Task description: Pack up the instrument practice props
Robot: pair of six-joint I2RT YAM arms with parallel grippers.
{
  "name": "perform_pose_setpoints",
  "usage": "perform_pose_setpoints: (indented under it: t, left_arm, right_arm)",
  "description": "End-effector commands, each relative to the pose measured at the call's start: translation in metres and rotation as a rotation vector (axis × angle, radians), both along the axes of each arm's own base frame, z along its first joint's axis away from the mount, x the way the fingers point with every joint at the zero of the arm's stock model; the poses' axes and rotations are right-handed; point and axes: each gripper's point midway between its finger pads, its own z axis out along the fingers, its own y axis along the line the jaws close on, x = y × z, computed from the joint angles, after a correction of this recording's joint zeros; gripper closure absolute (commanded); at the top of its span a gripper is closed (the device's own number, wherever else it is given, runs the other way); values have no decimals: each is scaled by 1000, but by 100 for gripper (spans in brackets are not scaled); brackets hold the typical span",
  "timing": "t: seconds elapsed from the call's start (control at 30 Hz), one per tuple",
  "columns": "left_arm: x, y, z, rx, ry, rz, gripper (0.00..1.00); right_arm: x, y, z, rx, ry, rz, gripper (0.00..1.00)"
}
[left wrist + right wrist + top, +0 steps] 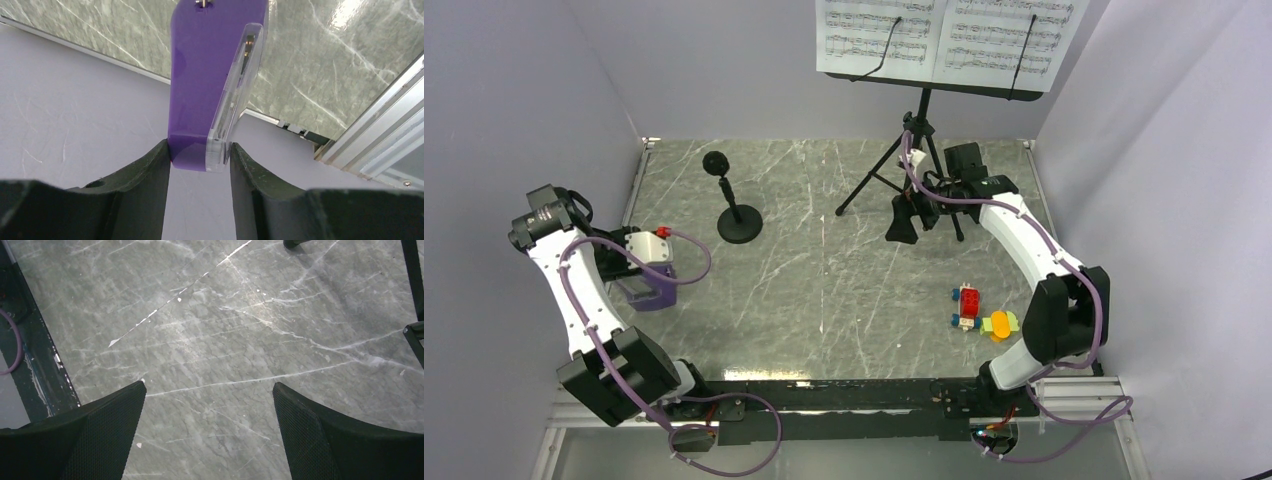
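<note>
Clamping glossy purple wedge metronome [200,75], left end effector [200,150]

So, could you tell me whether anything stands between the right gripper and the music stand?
Nothing visible does. The open right gripper hangs beside the stand's legs; the blocks lie nearer its arm's base, out of the way.

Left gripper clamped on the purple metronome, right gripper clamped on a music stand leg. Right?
Half right. The right gripper is open and holds nothing: the right wrist view shows its fingers spread over bare table, the music stand legs off to the side. The left gripper is clamped on the purple metronome.
</note>
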Motion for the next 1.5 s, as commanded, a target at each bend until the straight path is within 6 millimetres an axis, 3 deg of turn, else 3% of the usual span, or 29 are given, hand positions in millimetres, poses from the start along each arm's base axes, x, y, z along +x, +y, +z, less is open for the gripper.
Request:
perform_pose_setpoints:
  t: [0.0,0.03,0.17,0.27,0.47,0.6,0.73,0.8,0.9,0.93,1.03,1.1,1.13,1.17,1.27,1.33,1.47]
  left_arm:
    - [8,-15,10,-33,-75,-63,100]
    - [7,-14,10,-32,-71,-55,97]
    - [7,-14,13,-45,-78,-10,46]
    - [8,-22,24,-72,-130,9,24]
    - [16,-34,65,-92,-276,19,6]
    - [36,-55,118,-165,-438,-13,1]
    - [68,-116,160,-361,-562,-70,1]
    - [81,-154,171,-486,-576,-91,1]
    - [96,-212,170,-665,-501,-132,1]
    - [100,-241,169,-734,-463,-159,2]
    - [116,-302,153,-904,-379,-160,12]
    - [126,-340,153,-1059,-373,-81,15]
    - [135,-360,167,-1148,-436,-96,15]
    - [136,-378,168,-1200,-449,-107,14]
    - [144,-429,156,-1236,-463,-154,13]
    - [164,-450,151,-1271,-480,-97,13]
    - [219,-469,129,-1338,-500,62,12]
  right_arm:
    - [8,4,7,9,-27,4,0]
    - [9,5,6,10,-26,6,0]
    - [11,6,9,13,-30,10,0]
    - [10,2,12,-12,-53,19,0]
    - [7,-23,23,-65,-155,-54,0]
    - [5,-42,31,-76,-214,-119,0]
    - [13,-70,31,-69,-202,-256,0]
    - [24,-92,37,-52,-212,-366,0]
    - [46,-130,50,-30,-310,-537,2]
    - [51,-138,52,-48,-354,-561,4]
    - [71,-159,48,-108,-405,-653,6]
    - [81,-160,47,-79,-410,-661,7]
    - [85,-159,47,-51,-421,-653,8]
    - [89,-155,49,-17,-436,-634,9]
    - [97,-137,55,70,-486,-538,15]
    - [102,-132,55,101,-489,-509,17]
    - [109,-125,54,132,-506,-472,19]
